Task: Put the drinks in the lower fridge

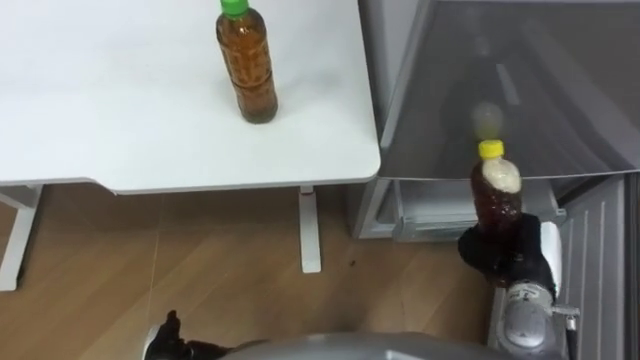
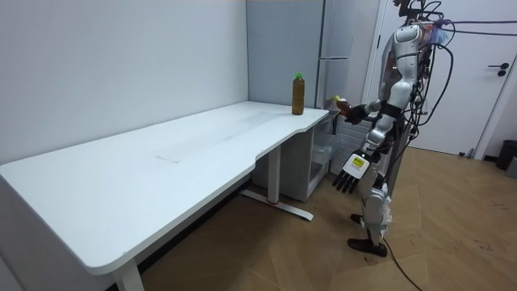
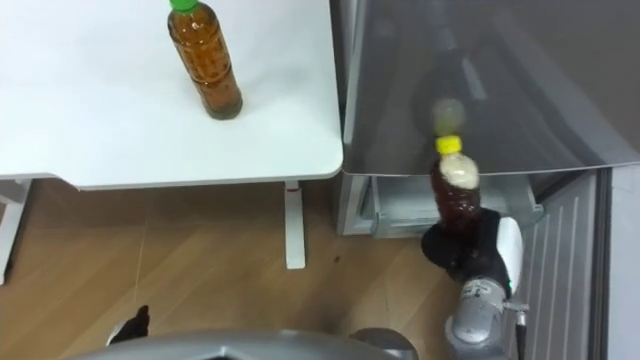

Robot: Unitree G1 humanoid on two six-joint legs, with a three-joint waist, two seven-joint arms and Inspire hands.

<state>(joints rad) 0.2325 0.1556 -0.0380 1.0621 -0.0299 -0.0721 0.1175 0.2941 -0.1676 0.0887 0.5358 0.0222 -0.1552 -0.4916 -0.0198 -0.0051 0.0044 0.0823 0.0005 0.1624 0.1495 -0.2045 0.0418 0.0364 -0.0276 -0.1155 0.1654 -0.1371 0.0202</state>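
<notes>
Your right hand (image 1: 505,255) is clenched round the yellow-capped bottle (image 1: 496,190), tilted before the fridge (image 1: 520,90) — lower it level into the lower compartment (image 1: 425,218), clearing the door edge. The green-capped bottle (image 1: 247,65) waits on the bench (image 1: 100,120) — left hand (image 2: 353,171) hangs relaxed

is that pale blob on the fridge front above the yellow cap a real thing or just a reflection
Left eye view: likely a reflection, the blob lies on the glossy fridge front directly above the yellow-capped bottle in the right hand. Right eye view: same blob, same place over the cap.
</notes>
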